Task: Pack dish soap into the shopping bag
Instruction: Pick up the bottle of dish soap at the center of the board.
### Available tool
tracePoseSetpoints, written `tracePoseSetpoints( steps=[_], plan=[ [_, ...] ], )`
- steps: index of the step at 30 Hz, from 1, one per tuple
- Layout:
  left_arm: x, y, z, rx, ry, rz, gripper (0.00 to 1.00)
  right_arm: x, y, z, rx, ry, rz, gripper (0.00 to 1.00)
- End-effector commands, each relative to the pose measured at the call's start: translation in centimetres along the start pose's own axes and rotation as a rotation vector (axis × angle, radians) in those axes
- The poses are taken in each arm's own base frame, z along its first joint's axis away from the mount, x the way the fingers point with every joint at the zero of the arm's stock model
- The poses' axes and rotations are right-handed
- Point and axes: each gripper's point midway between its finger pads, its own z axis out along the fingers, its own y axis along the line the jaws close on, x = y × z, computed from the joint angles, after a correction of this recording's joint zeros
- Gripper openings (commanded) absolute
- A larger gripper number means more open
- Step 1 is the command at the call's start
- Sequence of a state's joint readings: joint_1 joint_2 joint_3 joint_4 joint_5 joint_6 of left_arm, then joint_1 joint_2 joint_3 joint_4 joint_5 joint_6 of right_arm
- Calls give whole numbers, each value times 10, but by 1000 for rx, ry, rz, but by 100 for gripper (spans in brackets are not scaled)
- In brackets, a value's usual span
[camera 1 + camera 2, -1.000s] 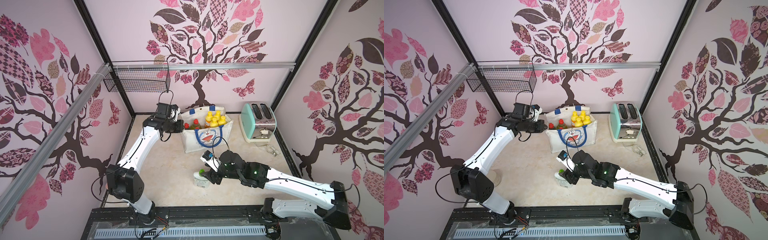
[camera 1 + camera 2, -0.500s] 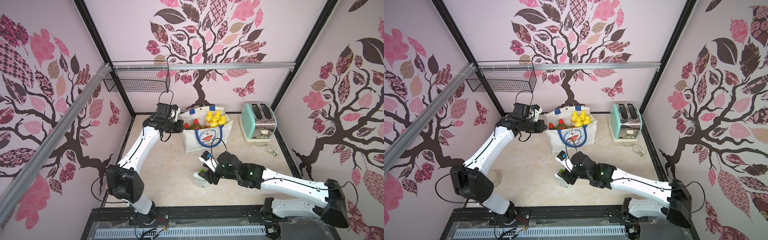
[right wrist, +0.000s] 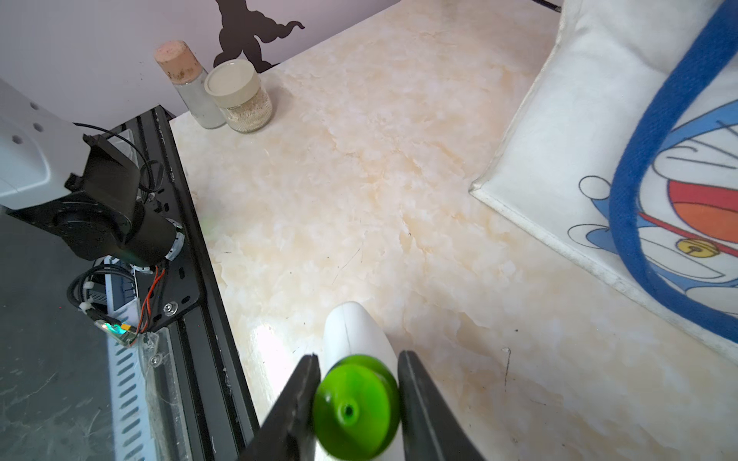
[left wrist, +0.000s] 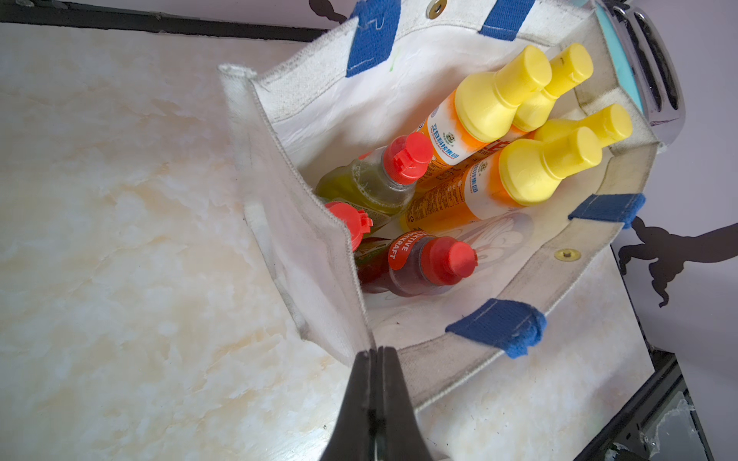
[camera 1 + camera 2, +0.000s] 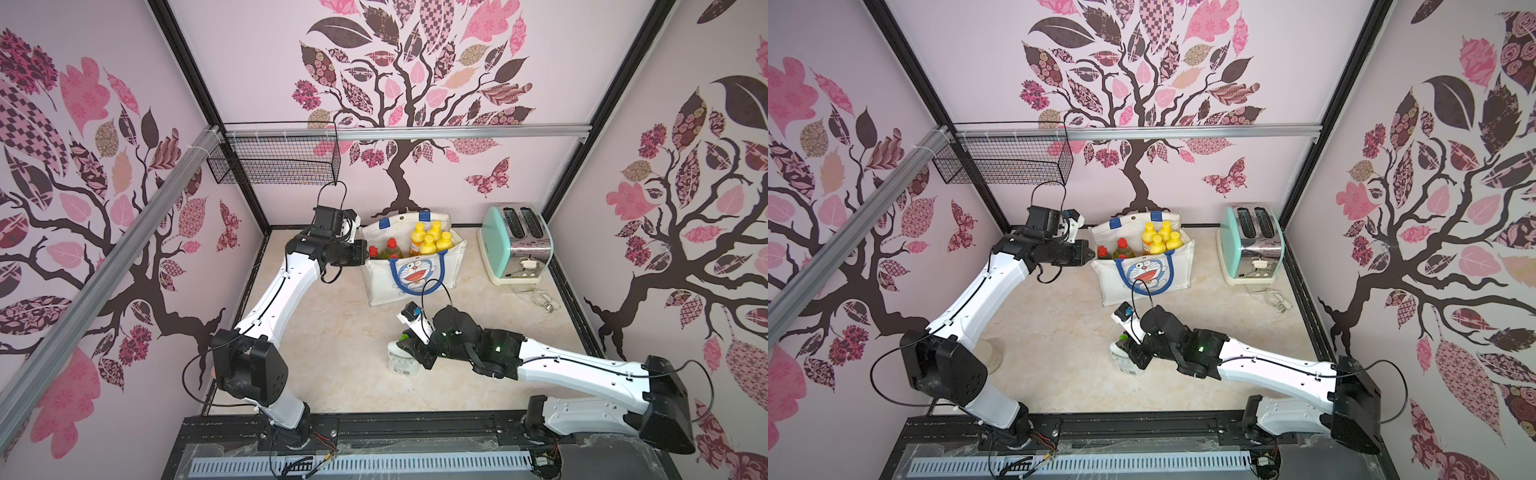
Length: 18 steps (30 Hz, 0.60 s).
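Just before the shopping bag [image 5: 378, 282], the right gripper [image 3: 359, 357] pinches the white bottle [image 5: 397, 364] by its green cap [image 3: 355, 407] (a slick hold, liable to slip on lifting) while the left gripper [image 4: 375, 353], fingers pressed together, clamps the bag's rim.

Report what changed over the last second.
The right hand closed onto the white bottle's green cap; the bottle still stands on the table. The left hand stays shut on the bag's rim. Bag, packed bottles and toaster have not moved.
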<state>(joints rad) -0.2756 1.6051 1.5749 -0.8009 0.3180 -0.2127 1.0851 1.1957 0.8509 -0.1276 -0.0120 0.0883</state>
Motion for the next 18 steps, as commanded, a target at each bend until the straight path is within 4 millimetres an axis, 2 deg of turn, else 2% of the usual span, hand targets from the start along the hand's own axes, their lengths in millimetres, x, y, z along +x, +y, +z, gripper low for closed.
tracePoseSetpoints(
  steps=[1,5,12,18],
  plan=[
    [3,-3,-2,7,4,9,0,-3,-2,-2,14,-19,14,27],
    [3,-3,-2,7,3,9,0,-4,-4,-2,25,-17,13,14],
    [2,-5,-4,9,0,11,0,-17,-14,-4,97,-3,-10,0],
    [3,-7,-5,14,1,13,0,-44,-25,-11,144,-27,-18,0]
  ],
)
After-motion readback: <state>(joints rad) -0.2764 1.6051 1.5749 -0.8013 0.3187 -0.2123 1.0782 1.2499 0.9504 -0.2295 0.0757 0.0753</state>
